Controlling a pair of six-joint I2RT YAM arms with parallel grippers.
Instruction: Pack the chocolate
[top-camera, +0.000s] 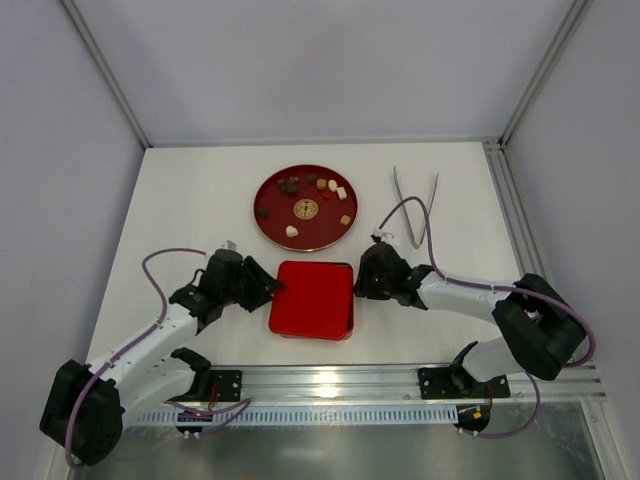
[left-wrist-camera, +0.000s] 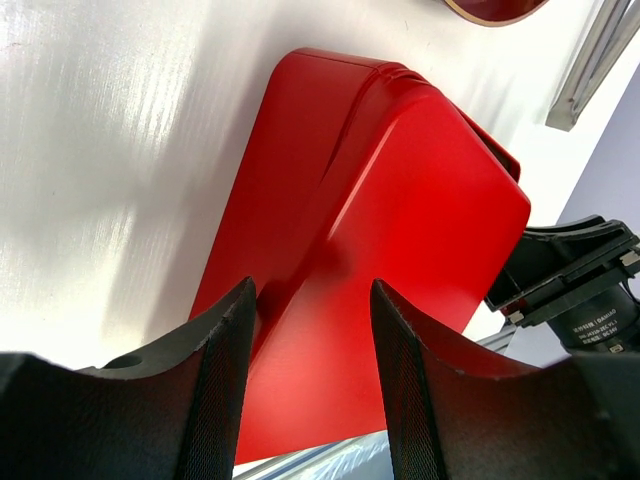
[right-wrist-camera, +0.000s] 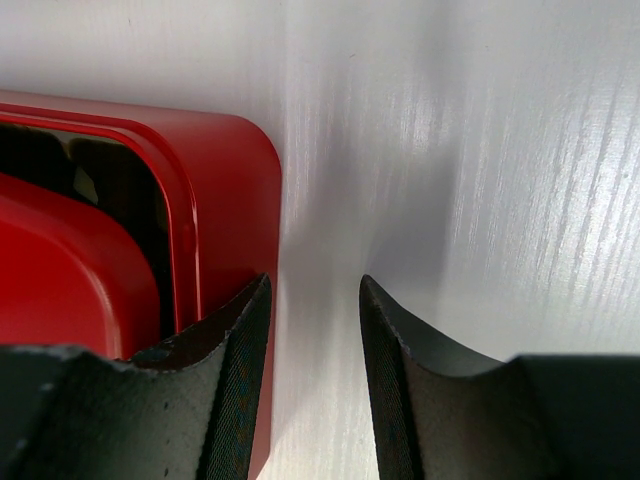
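Top view: showing the chocolate (top-camera: 289, 185) lying scattered on a round red plate (top-camera: 325, 232) just behind the lidded red box (top-camera: 312, 300), with tongs (top-camera: 415, 205) behind and right of the box. Flanking the box with the left gripper (top-camera: 270, 288) at its left edge and the right gripper (top-camera: 360, 283) at its right edge.

Left wrist: straddling the edge of the box's lid (left-wrist-camera: 430, 220) with fingers (left-wrist-camera: 225, 380) half apart; not showing whether gripping or merely hovering.

Right wrist: low beside the box's right wall with fingers (right-wrist-camera: 235, 380) narrowly apart, one next to the wall, the other over bare desk (right-wrist-camera: 480, 150), pinching nothing.
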